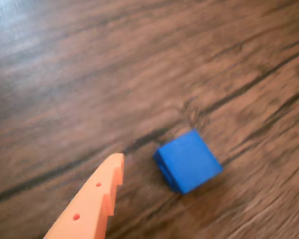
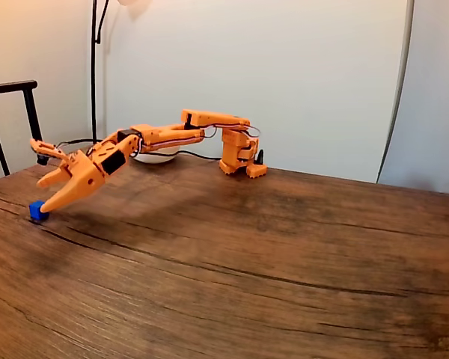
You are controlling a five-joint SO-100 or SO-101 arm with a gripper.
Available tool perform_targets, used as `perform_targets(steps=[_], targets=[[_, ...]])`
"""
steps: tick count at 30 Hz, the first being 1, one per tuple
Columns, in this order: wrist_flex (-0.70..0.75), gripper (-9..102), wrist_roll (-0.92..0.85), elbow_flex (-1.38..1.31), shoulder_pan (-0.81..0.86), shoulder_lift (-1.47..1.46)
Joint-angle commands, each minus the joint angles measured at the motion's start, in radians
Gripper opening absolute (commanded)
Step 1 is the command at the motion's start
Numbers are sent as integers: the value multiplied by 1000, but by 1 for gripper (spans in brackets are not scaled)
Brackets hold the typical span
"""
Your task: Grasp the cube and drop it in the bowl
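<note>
A dark brown wooden table (image 2: pixel 284 254) with black grain lines fills the near and middle ground of the fixed view; the wrist view shows the same streaked wood (image 1: pixel 89 74). At the far left stands a black chair back (image 2: pixel 11 88). A thin black lamp pole (image 2: pixel 94 67) rises beside it against the pale wall (image 2: pixel 299 67).

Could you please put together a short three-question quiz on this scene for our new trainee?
1. True or false: the small bright blue cube rests on the dark wooden table.
2. In the fixed view, the orange two-finger gripper is: A) shut on the cube, B) open beside the cube, C) over the bowl.
3. Fill in: the plain white round bowl sits behind the orange ____.

Key: 1 true; 2 B; 3 arm.
</note>
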Motion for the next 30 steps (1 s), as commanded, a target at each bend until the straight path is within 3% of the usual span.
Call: perform_targets(steps=[1, 10, 17, 22, 30], targets=[[41, 51, 0, -41, 17, 38], [20, 49, 3, -49, 31, -26], [-153, 35, 2, -48, 31, -98], [-173, 35, 5, -43, 28, -112], [-324, 33, 12, -48, 18, -178]])
